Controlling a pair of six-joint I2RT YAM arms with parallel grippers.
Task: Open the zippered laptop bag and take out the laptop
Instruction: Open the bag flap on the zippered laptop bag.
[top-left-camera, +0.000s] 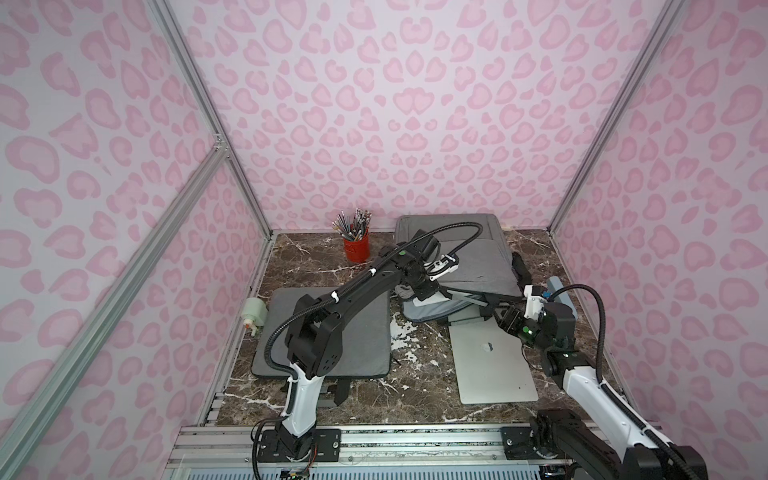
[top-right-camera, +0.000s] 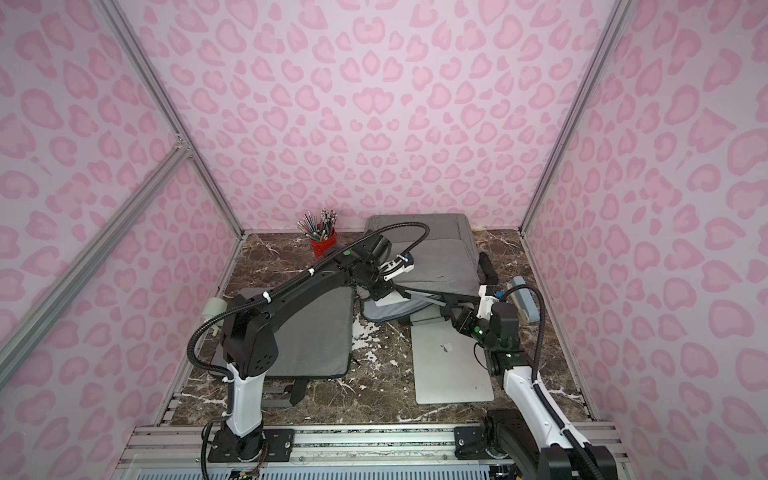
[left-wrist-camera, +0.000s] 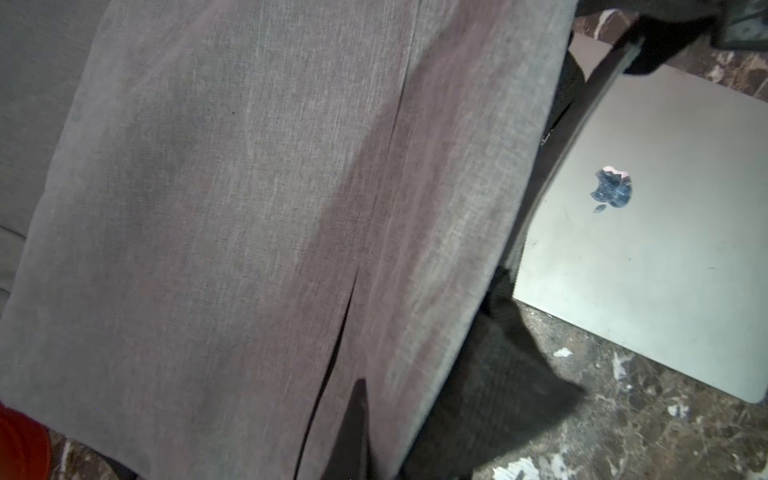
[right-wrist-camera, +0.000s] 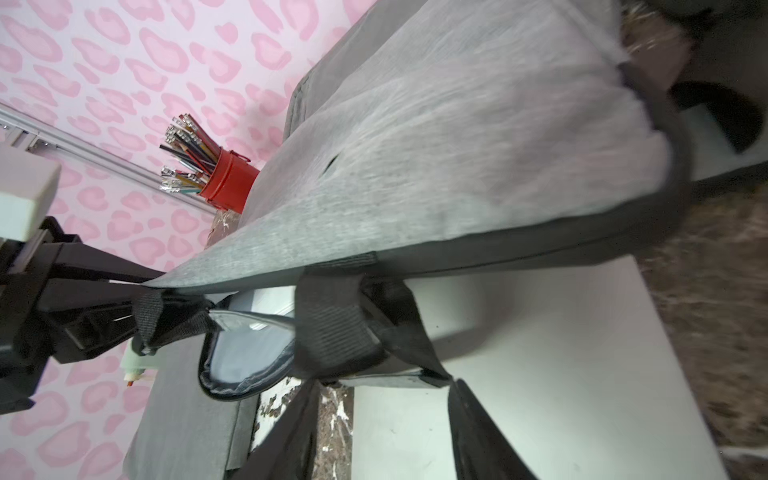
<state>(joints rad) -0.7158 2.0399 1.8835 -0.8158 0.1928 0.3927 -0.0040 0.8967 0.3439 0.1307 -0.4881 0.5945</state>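
Observation:
The grey zippered laptop bag (top-left-camera: 478, 266) (top-right-camera: 440, 262) lies at the back right, its near edge lifted and its mouth gaping. My left gripper (top-left-camera: 446, 293) (top-right-camera: 405, 293) is shut on the corner of the bag's top flap (right-wrist-camera: 199, 266) and holds it up; its dark fingers (left-wrist-camera: 358, 415) press on the grey fabric (left-wrist-camera: 249, 208). The silver laptop (top-left-camera: 490, 365) (top-right-camera: 449, 365) (left-wrist-camera: 665, 249) lies flat on the table in front of the bag, its far end under the raised edge. My right gripper (top-left-camera: 496, 316) (top-right-camera: 459, 320) (right-wrist-camera: 382, 386) stands open over the laptop's far end (right-wrist-camera: 540, 374), just below the black strap (right-wrist-camera: 332, 324).
A red cup of pencils (top-left-camera: 356, 247) stands at the back. A second grey sleeve (top-left-camera: 365, 332) lies front left, with a pale green bottle (top-left-camera: 254, 311) beside it. The laptop bag's far end lies at the back wall. A blue-grey block (top-left-camera: 561, 295) sits by the right wall.

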